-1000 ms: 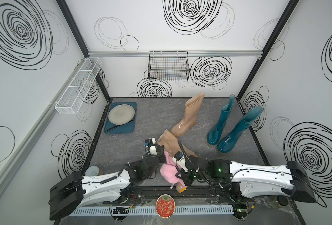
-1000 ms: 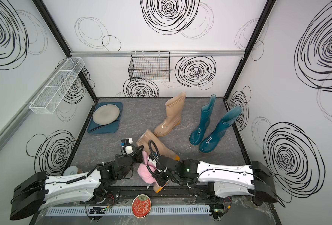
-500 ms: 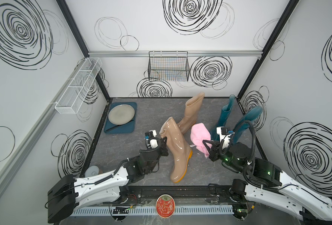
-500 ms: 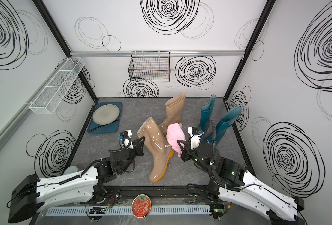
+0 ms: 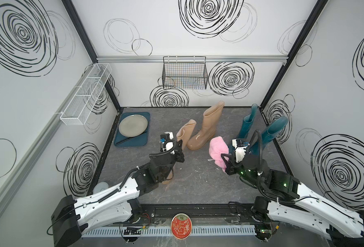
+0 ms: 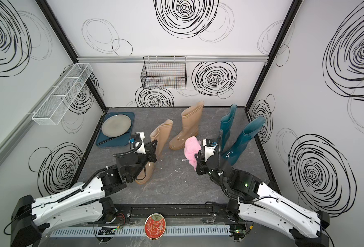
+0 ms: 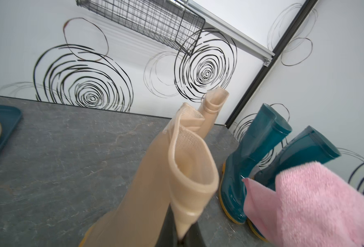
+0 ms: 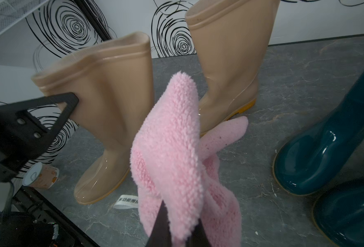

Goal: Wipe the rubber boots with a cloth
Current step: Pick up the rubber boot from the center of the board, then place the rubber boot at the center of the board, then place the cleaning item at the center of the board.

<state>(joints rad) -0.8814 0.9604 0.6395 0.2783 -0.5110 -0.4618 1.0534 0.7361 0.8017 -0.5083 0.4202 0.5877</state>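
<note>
Left claw [image 6: 154, 147] clamped on the shaft rim of a glossy tan boot [image 5: 185, 132], yellow-soled, standing on the counter [image 5: 198, 184]. Right claw [image 5: 225, 162] gripping the fluffy pink cloth [image 5: 217, 148], raised; teal boots [image 5: 273, 132] just beyond it.

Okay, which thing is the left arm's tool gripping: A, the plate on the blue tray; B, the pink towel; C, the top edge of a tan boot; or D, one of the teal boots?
C: the left tool is pinched shut on the cuff of the nearer tan boot, while the pink cloth hangs from the right tool.
</note>
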